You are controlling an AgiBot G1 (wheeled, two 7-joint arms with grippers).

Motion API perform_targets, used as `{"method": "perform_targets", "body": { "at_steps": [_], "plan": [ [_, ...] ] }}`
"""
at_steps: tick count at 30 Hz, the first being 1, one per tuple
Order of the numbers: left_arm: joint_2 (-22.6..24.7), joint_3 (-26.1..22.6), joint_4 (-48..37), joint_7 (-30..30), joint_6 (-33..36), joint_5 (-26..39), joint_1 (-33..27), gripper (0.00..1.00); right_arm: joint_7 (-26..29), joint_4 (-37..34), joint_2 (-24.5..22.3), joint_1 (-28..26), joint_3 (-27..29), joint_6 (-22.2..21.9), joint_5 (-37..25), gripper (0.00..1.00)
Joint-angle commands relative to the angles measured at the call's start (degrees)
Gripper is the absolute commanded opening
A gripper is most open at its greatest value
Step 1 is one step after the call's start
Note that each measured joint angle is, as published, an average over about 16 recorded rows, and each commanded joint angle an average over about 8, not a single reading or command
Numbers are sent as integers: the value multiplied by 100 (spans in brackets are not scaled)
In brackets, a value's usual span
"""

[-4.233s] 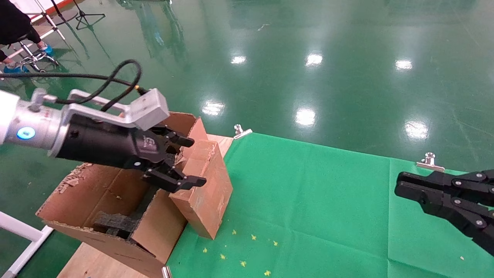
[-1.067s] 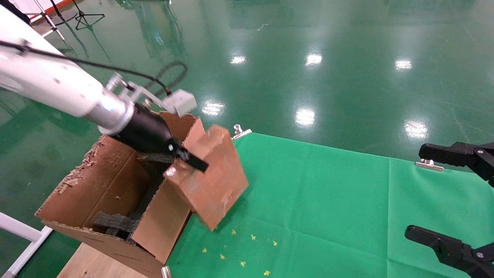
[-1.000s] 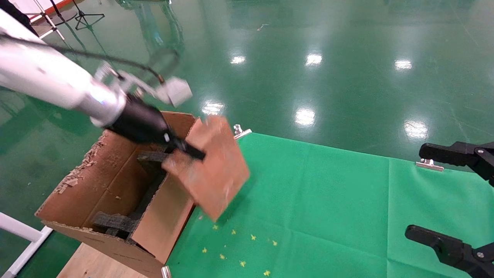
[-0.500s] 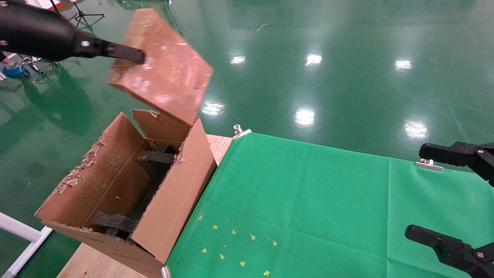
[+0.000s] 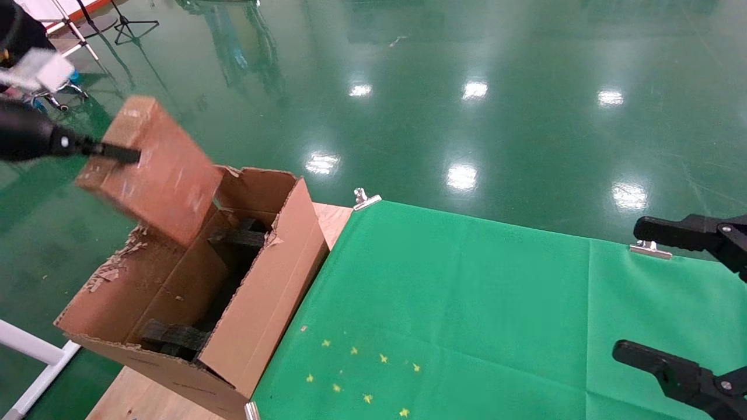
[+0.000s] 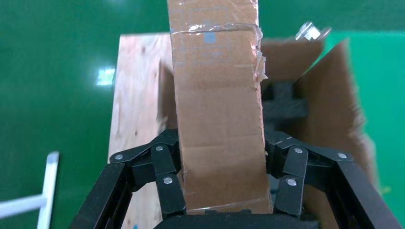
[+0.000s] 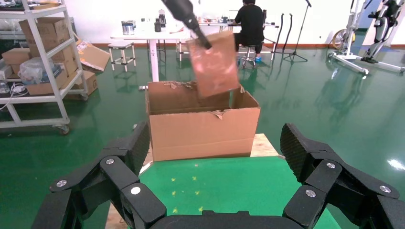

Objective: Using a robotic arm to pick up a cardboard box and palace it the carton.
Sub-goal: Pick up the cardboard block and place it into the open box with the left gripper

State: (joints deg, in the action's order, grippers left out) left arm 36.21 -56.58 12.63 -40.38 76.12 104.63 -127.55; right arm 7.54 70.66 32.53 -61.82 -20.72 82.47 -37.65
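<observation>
The small scuffed cardboard box [image 5: 153,169] hangs tilted in the air, with my left gripper [image 5: 114,153] shut on its end. Its low corner is over the far left rim of the carton [image 5: 257,303]. The left wrist view shows the box [image 6: 217,119] clamped between both fingers [image 6: 167,179], with the carton [image 6: 334,100] below. From the right wrist view the box [image 7: 213,62] hangs just above the carton's [image 7: 203,126] open top. Black foam pieces [image 5: 175,335] lie inside. My right gripper [image 5: 648,297] is open and holds nothing at the table's right edge.
A green cloth [image 5: 467,303] covers the table, held by metal clips [image 5: 365,199] and marked with small yellow stars [image 5: 362,373]. The carton stands on a wooden board [image 5: 146,396] at the table's left end. A white frame bar [image 5: 29,350] lies below it. Glossy green floor surrounds everything.
The left gripper lifted the box off the cloth beside the carton, raised it high, then swung it left and lower over the carton. The right gripper has stayed still for the last second.
</observation>
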Motion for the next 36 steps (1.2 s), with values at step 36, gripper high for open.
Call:
{"method": "perform_targets", "body": {
  "at_steps": [36],
  "plan": [
    [539, 13, -1327, 524, -2092, -57, 1820, 0, 0, 0, 0, 0, 0, 0, 0, 100]
  ]
}}
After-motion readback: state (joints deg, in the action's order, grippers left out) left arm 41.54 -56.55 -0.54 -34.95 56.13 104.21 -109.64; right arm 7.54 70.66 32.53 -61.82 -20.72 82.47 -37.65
